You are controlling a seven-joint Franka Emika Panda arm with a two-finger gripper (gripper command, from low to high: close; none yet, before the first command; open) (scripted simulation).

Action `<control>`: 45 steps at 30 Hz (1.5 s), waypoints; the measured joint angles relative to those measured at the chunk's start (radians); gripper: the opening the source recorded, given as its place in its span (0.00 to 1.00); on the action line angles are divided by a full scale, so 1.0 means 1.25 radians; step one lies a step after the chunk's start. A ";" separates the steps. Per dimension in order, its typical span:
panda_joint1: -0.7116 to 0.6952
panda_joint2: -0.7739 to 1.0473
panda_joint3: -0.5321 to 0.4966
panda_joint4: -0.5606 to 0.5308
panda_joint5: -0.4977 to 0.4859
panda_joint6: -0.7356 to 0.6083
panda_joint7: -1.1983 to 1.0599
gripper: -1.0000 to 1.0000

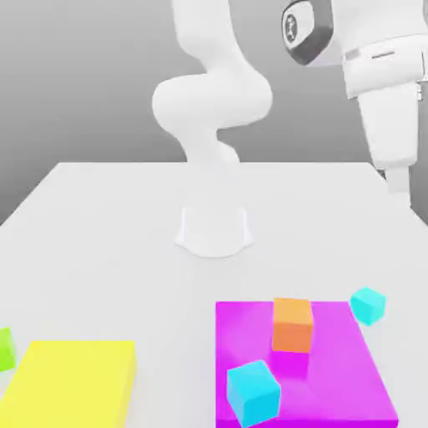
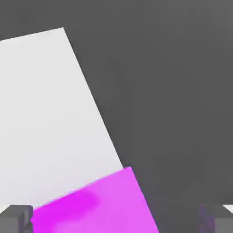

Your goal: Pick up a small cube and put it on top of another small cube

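Note:
The small cube (image 1: 368, 304), turquoise-cyan, rests on the white table just off the far right corner of the magenta mat (image 1: 334, 376). A bigger-looking cyan cube (image 1: 252, 392) sits on that mat near its front, towards the exterior view's left. My gripper (image 1: 399, 182) hangs high at the exterior view's right, well above and behind the small cube. In the hand view its fingertips (image 2: 16, 219) stand wide apart, open, with nothing between them, over the magenta mat (image 2: 95, 205) and the table's edge.
An orange block (image 1: 292, 323) stands on the magenta mat between the two cyan cubes. A yellow mat (image 1: 71, 384) lies at the front on the exterior view's left, with a green cube (image 1: 4, 347) beside it. The arm's white base (image 1: 213, 230) stands mid-table.

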 joint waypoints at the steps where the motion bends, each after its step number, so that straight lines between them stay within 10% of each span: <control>1: 0.016 0.021 0.004 -0.011 0.002 0.013 -0.036 0.50; 19: 0.207 0.448 0.026 -0.109 -0.100 0.313 -0.367 0.50; 20: 0.211 0.463 0.022 -0.106 -0.101 0.325 -0.366 0.00; 26: 0.212 0.470 0.020 -0.105 -0.103 0.329 -0.365 0.00; 34: 0.181 0.286 0.046 -0.129 -0.053 0.170 -0.389 0.00; 45: -0.097 0.268 -0.155 0.168 -0.013 -0.147 -0.062 0.00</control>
